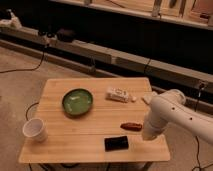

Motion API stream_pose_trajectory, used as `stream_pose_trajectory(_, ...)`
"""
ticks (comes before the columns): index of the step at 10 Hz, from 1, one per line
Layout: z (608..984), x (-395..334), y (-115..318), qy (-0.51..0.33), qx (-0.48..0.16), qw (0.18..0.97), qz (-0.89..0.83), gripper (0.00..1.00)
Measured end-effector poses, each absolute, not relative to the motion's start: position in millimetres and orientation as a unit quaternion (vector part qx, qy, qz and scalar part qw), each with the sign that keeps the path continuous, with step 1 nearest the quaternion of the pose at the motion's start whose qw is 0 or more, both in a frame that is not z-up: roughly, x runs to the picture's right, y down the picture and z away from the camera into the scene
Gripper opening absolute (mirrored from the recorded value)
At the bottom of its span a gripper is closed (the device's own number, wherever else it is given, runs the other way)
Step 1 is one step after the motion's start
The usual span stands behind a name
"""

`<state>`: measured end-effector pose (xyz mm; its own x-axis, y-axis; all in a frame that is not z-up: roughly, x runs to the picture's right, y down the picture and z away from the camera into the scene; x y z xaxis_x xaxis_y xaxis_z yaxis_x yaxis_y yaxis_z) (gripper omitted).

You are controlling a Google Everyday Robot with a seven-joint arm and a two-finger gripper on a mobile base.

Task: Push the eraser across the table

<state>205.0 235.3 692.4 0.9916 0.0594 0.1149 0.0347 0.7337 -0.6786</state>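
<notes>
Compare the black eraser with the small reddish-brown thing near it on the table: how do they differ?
The eraser is black, the reddish-brown thing rusty brown. The eraser is a broad flat rectangle; the reddish-brown thing is a narrower oblong. The eraser lies by the table's front edge; the reddish-brown thing lies farther back, nearer the gripper on its right. Both lie flat on the table's front right part.

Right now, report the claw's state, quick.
Claw: open or shut cannot be told. It is low at the right end of the light wooden slatted table, beside the small reddish-brown oblong thing, right of the flat black rectangular eraser.
</notes>
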Motion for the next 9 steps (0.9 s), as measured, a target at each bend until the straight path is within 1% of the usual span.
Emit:
stream_pose_trajectory(2,694.5,205.4,237.3,-0.062,-0.366,0.928,0.005,0.02)
stream_pose_trajectory(5,732.6,202.5,266.8,-0.062,-0.371,0.926,0.016,0.02)
stream_pose_trajectory(9,764.8,201.3,278.6,-0.057,-0.364,0.929,0.011,0.02)
